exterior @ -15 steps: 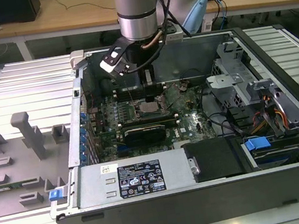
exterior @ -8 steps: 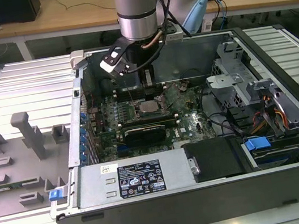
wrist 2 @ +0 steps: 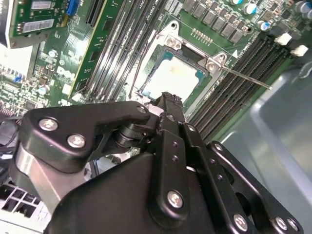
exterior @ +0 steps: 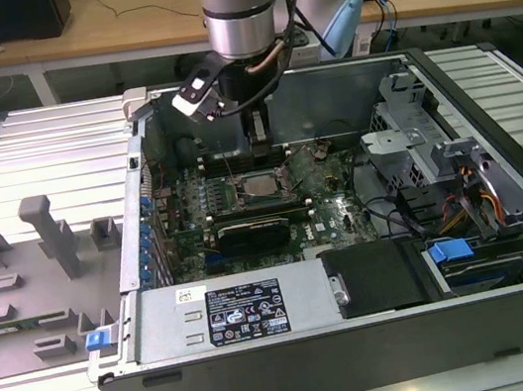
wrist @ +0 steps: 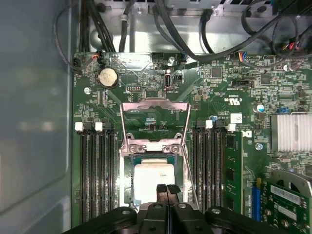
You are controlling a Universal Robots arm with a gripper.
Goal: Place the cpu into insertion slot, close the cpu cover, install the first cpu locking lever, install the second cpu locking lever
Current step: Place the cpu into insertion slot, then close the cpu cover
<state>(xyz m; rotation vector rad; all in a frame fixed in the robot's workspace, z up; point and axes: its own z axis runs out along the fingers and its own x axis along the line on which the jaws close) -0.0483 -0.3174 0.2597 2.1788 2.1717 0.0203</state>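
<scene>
Inside an open computer case (exterior: 370, 363), pressed-together jaws hover by the cpu (wrist: 152, 178), with the cpu cover (wrist: 154, 103) open across the cpu from them.

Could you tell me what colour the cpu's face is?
The cpu is pale silvery-beige; clearest in the second wrist view.

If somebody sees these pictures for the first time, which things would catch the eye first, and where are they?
In the exterior view, the silver robot arm reaches down into the open computer case on the slatted table. In the first wrist view, the black gripper, fingers together, hangs just above the pale cpu. The cpu lies in the insertion slot, and the cpu cover is swung open beyond it.
</scene>
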